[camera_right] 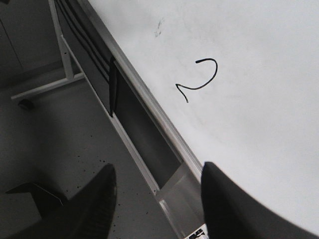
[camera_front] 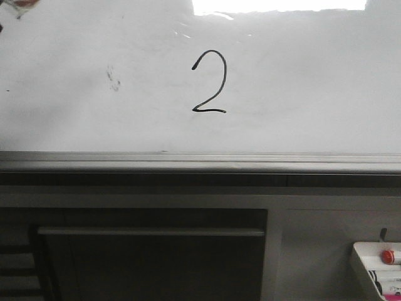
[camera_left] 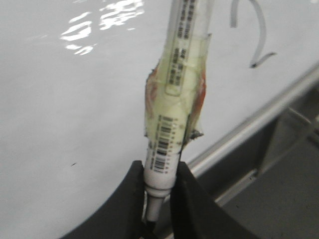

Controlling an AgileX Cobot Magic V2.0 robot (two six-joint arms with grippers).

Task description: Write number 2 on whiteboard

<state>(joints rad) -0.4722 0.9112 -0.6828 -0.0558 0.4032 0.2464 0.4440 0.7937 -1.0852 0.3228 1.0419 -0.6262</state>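
Left gripper [camera_left: 159, 191]: clenched on a marker [camera_left: 174, 99], the black fingers [camera_left: 127, 199] pinching the white barrel near its lower end
Marker: wrapped in yellowish tape, barcode labels showing; it reaches up in front of the whiteboard [camera_left: 75, 124]; its tip is out of frame, so contact with the board cannot be told
Right gripper [camera_right: 157, 201]: released, fingers [camera_right: 84, 204] spread wide, nothing between them; it hangs over the ledge [camera_right: 149, 107] at the board's lower edge
Number 2 [camera_front: 209, 82]: thin black digit on the whiteboard [camera_front: 301, 81], near the middle of the front view, above the grey ledge [camera_front: 200, 163]; also seen from the right wrist [camera_right: 198, 78], and partly from the left wrist [camera_left: 259, 37]
Smudge [camera_front: 113, 78]: small dark specks left of the digit, apart from it
Glare [camera_front: 279, 5]: bright patch at the board's top edge
Tray [camera_front: 376, 269]: white, lower right below the ledge, holding markers, one with a red cap [camera_front: 389, 256]
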